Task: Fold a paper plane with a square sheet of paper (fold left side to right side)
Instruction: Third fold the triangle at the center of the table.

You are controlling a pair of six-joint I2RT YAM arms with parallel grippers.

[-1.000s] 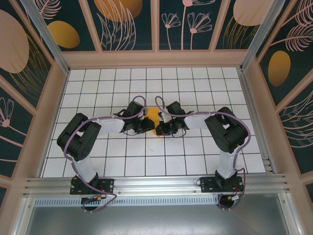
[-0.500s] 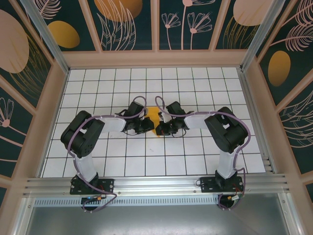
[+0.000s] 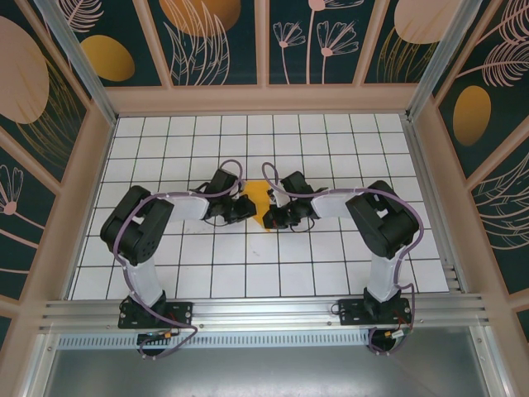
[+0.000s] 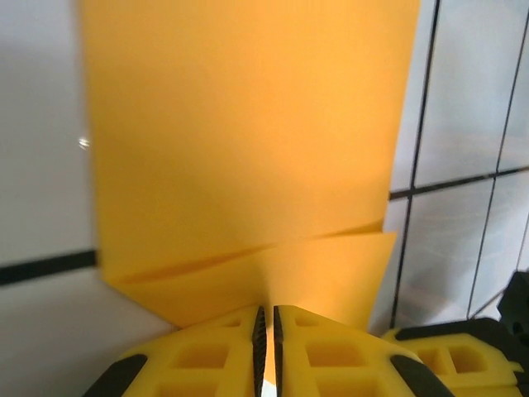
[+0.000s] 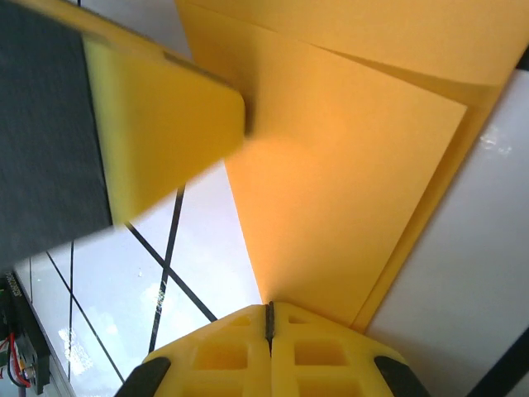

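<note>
- Your square sheet of paper [image 3: 259,197] sits at the middle of the tiled tabletop [image 3: 314,265], caught between the two arms.
- The left gripper [image 4: 266,331] has its fingers slightly open on the paper's near edge.
- The right gripper [image 5: 269,318] has its fingers closed, and they appear to pinch the sheet where its layers meet.
- In both wrist views the sheet shows overlapping layers and a slanted crease, so I judge that some folding is done.
- No pointed dart with a centre ridge shows yet. You probably have the left-to-right fold to flatten and the later folds to make.
</note>
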